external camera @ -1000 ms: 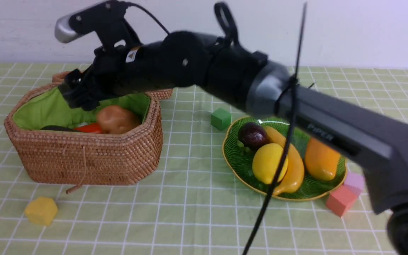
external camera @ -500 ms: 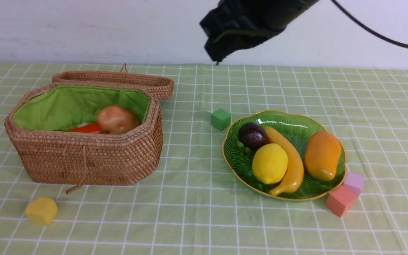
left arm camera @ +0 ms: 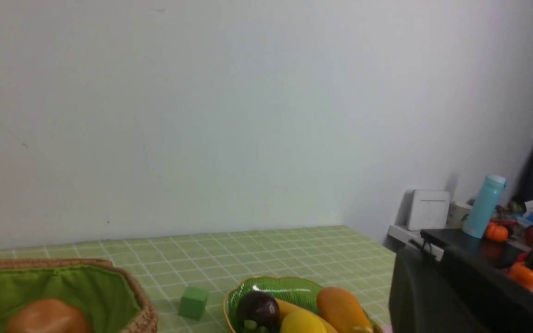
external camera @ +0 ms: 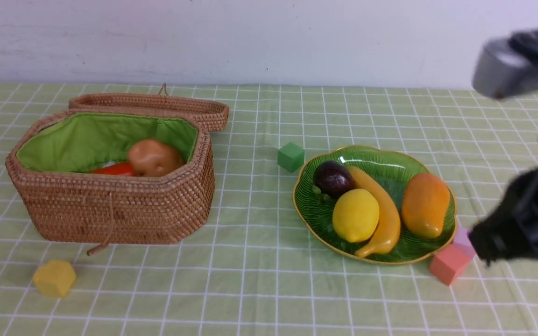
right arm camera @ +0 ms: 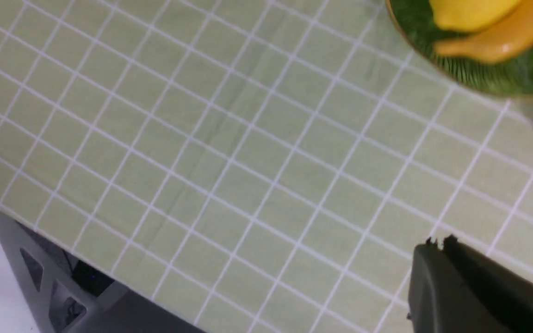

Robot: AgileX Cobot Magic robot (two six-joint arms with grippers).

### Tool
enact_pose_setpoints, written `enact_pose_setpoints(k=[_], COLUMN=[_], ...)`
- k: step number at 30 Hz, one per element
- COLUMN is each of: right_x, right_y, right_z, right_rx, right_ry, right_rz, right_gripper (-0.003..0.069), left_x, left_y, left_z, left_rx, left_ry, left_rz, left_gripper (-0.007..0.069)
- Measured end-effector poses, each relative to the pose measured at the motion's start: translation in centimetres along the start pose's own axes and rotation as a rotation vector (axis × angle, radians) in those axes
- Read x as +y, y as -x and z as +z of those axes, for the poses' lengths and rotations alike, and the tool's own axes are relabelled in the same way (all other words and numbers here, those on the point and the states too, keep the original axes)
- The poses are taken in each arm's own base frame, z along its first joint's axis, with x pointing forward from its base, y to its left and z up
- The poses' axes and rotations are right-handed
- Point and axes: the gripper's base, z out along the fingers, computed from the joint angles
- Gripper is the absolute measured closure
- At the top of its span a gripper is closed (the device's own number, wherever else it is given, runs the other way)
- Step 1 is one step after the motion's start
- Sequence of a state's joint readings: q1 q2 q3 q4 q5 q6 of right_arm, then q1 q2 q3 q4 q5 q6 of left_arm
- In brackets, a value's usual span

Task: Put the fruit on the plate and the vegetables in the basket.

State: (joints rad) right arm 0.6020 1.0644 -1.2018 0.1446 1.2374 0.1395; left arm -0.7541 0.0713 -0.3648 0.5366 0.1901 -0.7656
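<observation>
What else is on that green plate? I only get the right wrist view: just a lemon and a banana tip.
Observer: A dark purple mangosteen and an orange mango lie on the plate too.
Operator: Is there a basket anywhere?
Observer: Yes, a wicker basket stands open on the robot's left, holding a potato and a red pepper.
Operator: Anything loose on the cloth?
Observer: A green block beside the plate, a yellow block before the basket.
</observation>
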Motion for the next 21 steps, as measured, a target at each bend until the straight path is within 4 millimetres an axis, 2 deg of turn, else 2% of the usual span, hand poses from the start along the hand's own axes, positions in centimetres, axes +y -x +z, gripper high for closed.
enact_pose_setpoints(k=[1,4,5,10,17,21], right_x=[-0.1,-0.7,-0.9,-1.5,-1.7,-1.8], right_y=[-0.7,-3.6,-5.2,-8.7,-11.6,-12.5], right_z=[-0.6,-0.5,-0.6,-1.5,-3.7,-4.4], right_rx=[-0.022,-0.049,-0.072,-0.128,-0.186,-0.209], right_ry=[0.004,0.006,0.010,0.022,0.037,0.043], right_rz=[0.010,0.035,0.041,0.037,0.020,0.014], right_gripper=[0.0638,0.0636,0.0636,0.0632,0.0622,0.0618], left_x=[0.1,0.3,0.4,0.7,0.9,0.9], left_y=[-0.3,-1.2,-1.6,-2.8,-3.4,-3.4], left_z=[0.0,0.2,0.3,0.4,0.4,0.4], left_rx=[0.008,0.035,0.052,0.094,0.114,0.114], left_ry=[0.002,0.010,0.018,0.037,0.044,0.044], left_rz=[-0.006,-0.029,-0.035,-0.038,-0.037,-0.037], left_gripper=[0.0564,0.0564,0.0564,0.0556,0.0552,0.0549])
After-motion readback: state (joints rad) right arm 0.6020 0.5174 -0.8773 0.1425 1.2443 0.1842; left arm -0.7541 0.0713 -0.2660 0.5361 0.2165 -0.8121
